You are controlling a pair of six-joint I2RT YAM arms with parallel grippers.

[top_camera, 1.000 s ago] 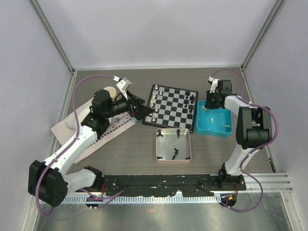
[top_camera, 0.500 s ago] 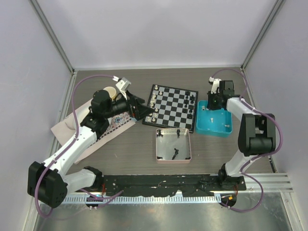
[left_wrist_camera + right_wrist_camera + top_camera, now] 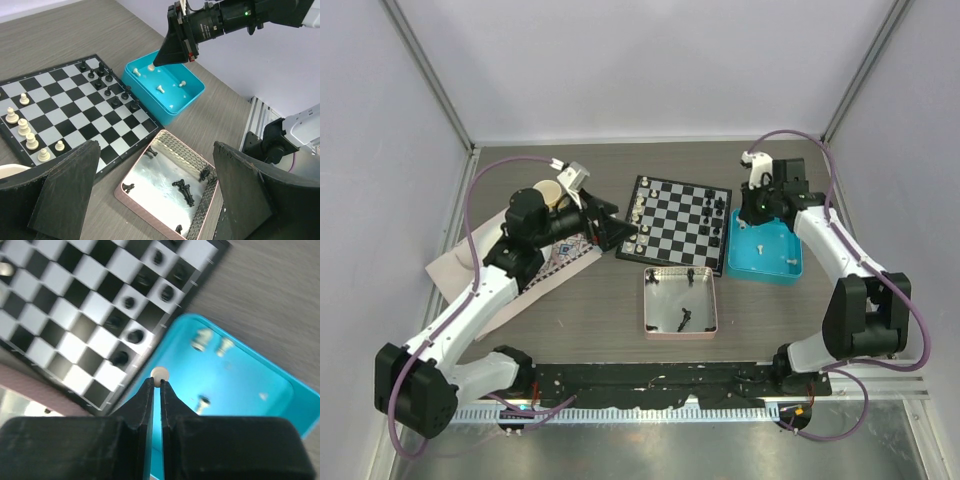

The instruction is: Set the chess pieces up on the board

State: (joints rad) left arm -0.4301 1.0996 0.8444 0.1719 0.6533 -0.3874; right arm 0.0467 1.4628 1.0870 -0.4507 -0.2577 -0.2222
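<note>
Nearest the arms, a pink tray (image 3: 646,300) holds a few black pieces (image 3: 684,320). Beyond it lies the board (image 3: 677,222), with white pieces (image 3: 22,127) along its left edge. The left gripper (image 3: 617,222) hovers there, fingers wide apart. The right gripper (image 3: 155,382), above the blue tray (image 3: 770,268) beside the board, pinches a white pawn (image 3: 159,373).

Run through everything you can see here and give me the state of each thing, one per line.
Right gripper: shut on a white piece.
Left gripper: open, empty.
Board: partly set up.
Blue tray: white pieces inside.
Pink tray: black pieces inside.
</note>
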